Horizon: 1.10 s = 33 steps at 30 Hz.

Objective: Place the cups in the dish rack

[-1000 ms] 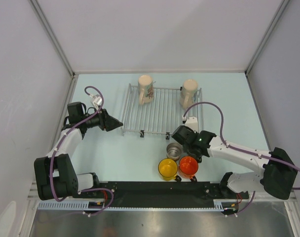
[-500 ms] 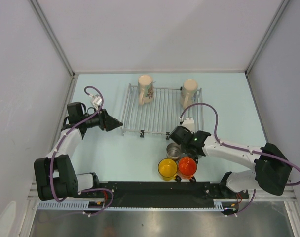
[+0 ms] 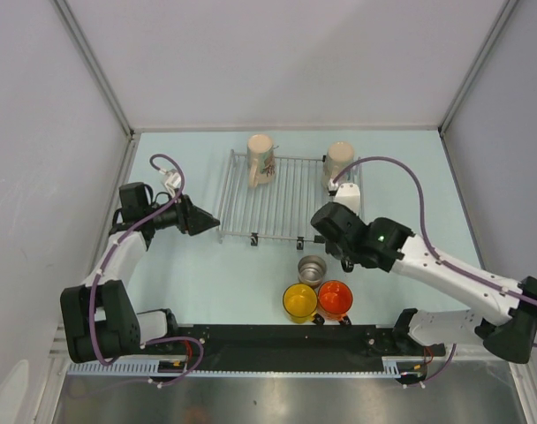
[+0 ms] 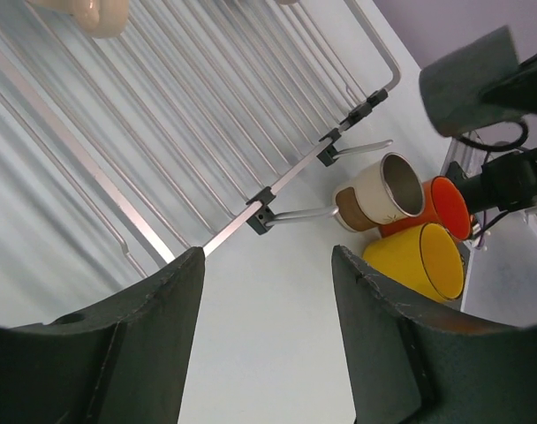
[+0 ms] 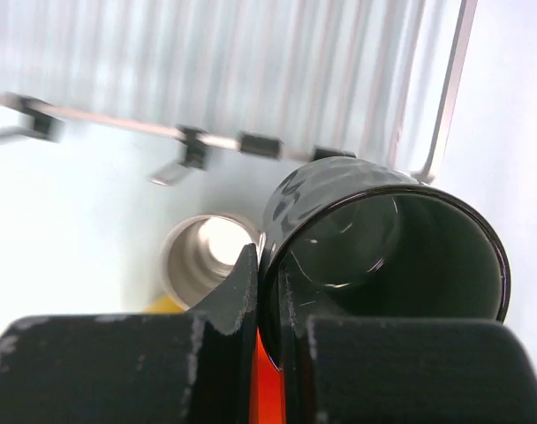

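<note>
We find the right gripper (image 5: 268, 284) closed on the rim wall of the dark green-black glossy cup (image 5: 383, 231), one finger inside the mouth and one outside, holding it just by the near right corner of the flat silver wire dish rack (image 3: 286, 208). The left gripper (image 3: 200, 221) hangs beside the rack's left edge, jaws well apart and holding nothing. Two cream cups (image 3: 261, 159) stand on the rack's far edge. The shiny steel cup (image 3: 312, 269), yellow cup (image 3: 299, 302) and orange cup (image 3: 336, 299) stand clustered on the pale table (image 3: 207, 283). We judge the held cup rigid, slick and breakable. A rim pinch may let it pivot, so seat it gently.
</note>
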Motion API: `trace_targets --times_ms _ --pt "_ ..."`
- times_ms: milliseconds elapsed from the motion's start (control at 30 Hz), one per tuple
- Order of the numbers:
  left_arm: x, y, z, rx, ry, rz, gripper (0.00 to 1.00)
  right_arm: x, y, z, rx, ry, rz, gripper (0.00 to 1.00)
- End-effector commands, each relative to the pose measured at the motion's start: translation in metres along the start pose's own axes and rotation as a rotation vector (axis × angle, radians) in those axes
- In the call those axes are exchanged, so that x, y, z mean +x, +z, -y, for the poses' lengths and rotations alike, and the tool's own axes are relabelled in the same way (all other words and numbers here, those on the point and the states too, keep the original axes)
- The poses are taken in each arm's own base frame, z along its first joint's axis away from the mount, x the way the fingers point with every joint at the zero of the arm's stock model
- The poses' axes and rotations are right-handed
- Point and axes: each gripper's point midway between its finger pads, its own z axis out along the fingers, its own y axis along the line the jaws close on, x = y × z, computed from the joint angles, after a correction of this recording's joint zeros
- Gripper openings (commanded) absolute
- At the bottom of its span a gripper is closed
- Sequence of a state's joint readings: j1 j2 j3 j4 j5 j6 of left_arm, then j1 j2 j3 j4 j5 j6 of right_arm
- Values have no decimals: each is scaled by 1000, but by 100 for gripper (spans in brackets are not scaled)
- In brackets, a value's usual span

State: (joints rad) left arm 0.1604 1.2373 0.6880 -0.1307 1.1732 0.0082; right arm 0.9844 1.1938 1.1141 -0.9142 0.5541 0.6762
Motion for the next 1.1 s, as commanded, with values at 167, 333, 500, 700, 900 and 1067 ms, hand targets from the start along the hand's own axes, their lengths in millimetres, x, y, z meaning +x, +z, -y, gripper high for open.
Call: trace_targets --times_ms 167,333,500,700,900,1067 --pt "-35 -22 66 141 86 17 70 -88 -103 -66 -550 145 370 0" --pt "-58 -40 122 268 68 28 86 -133 -173 -112 -1081 258 693 0" --pt "-56 -47 145 346 64 22 91 -142 -196 -130 -1363 295 849 0" --pt "-37 -43 157 409 74 -9 94 -174 -204 -133 -1541 418 913 0" --pt "-23 -31 168 408 128 -56 95 -203 -193 -142 -1700 558 889 0" --pt "-36 -15 170 347 111 -49 93 -205 -166 -157 -1753 641 817 0"
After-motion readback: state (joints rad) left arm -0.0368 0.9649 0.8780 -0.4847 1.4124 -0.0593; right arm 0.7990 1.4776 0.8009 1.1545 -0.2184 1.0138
